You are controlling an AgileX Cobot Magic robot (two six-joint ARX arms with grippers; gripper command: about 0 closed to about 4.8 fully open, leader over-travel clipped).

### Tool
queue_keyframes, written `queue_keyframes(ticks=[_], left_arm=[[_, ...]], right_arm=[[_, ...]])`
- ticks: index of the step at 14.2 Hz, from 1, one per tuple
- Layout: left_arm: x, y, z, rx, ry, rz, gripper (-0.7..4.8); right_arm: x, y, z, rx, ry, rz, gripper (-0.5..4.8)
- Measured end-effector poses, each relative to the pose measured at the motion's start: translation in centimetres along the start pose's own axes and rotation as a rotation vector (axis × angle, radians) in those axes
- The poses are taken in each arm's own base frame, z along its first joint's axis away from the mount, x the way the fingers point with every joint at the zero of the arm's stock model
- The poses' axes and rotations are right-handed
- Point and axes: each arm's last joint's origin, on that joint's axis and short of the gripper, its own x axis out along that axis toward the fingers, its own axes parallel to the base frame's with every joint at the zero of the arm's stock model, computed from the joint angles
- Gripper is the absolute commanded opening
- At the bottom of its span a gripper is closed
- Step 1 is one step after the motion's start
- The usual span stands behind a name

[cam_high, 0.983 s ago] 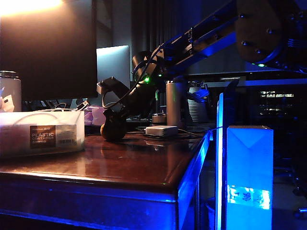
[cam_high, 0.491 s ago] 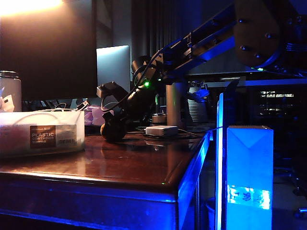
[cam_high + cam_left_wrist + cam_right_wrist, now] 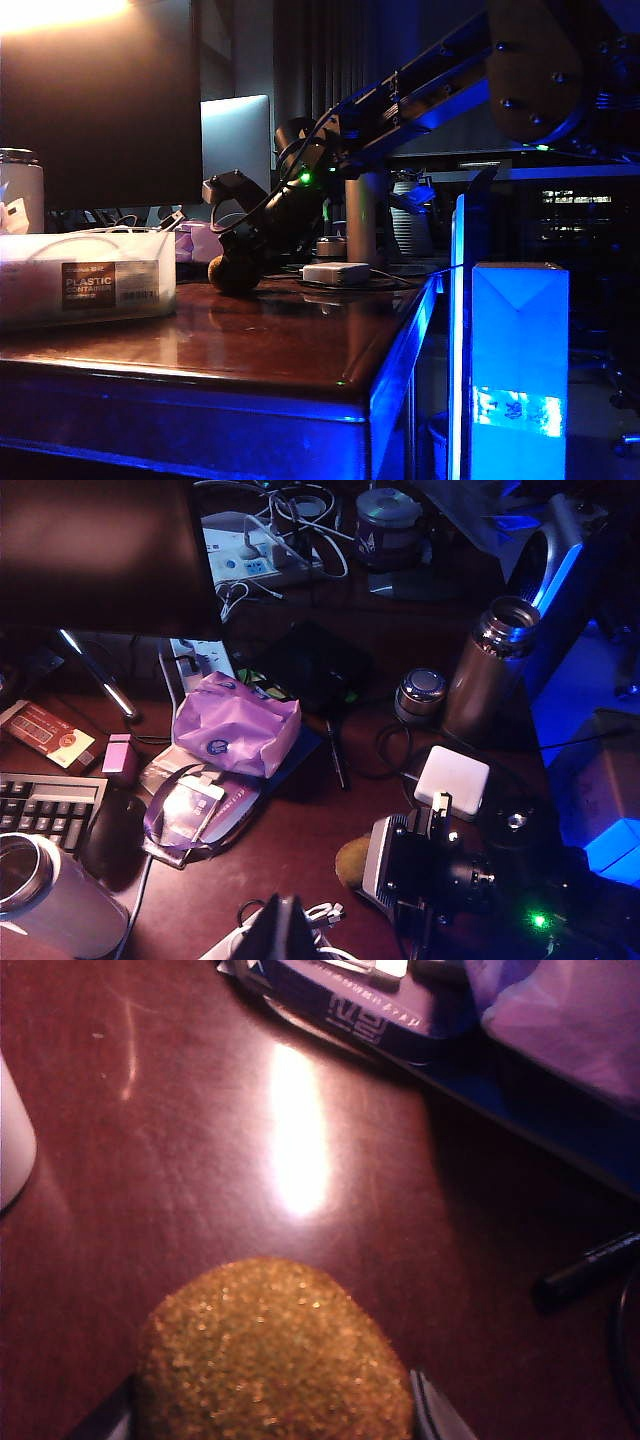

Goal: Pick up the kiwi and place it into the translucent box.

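Note:
The fuzzy brown kiwi point(image 3: 232, 272) rests on the dark wooden table, a short way right of the translucent box point(image 3: 85, 275) with its dark label. My right gripper point(image 3: 238, 262) reaches down to the fruit from the right. In the right wrist view the kiwi point(image 3: 270, 1355) fills the gap of the right gripper point(image 3: 270, 1422), with a finger tight against each side. From the left wrist view the kiwi point(image 3: 352, 860) peeks out beside the right arm's wrist. My left gripper point(image 3: 285, 932) hangs shut and empty over a whitish rim with a cable.
Behind the kiwi lie a purple bag point(image 3: 235, 725), a white adapter point(image 3: 455, 775), a steel flask point(image 3: 485, 670) and a pen point(image 3: 590, 1265). A keyboard point(image 3: 45, 800), mouse point(image 3: 115, 830) and metal cup point(image 3: 45, 900) are nearby. A glowing blue carton point(image 3: 520, 370) stands past the table's right edge.
The right gripper's fingers have closed in around the kiwi, which stays on the table. The left arm has not moved.

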Motion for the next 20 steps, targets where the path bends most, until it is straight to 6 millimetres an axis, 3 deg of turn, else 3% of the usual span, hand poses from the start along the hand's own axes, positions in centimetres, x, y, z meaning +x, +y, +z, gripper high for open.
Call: queue_keyframes(ticks=[3,6,10,12,16,19,20], left_arm=[[0.0,0.0,0.0,0.0,0.0,0.0,-0.03],[0.0,0.0,0.0,0.0,-0.002,0.0,-0.03],[0.0,0.0,0.2,-0.01,-0.024,0.0,-0.03],[0.0,0.0,0.3,-0.023,-0.033,0.0,-0.03],[0.0,0.0,0.3,-0.03,-0.034,0.0,-0.03],[0.0,0.0,0.3,-0.03,-0.034,0.0,-0.03],[0.0,0.0,0.3,-0.03,-0.034,0.0,-0.03]], right_arm=[[-1.0,-0.4,1.2,-0.004,-0.018,-0.012,2.51],[-3.7,-1.1,3.8,-0.011,-0.043,-0.028,2.51],[-8.4,-1.1,9.2,0.02,-0.179,-0.007,2.51],[-8.4,1.4,11.6,0.001,-0.238,0.042,2.51],[-6.2,8.4,14.1,-0.03,-0.258,0.2,2.51],[-5.5,9.9,14.2,-0.034,-0.249,0.231,2.54],[-4.9,10.2,13.8,-0.03,-0.232,0.241,2.86]])
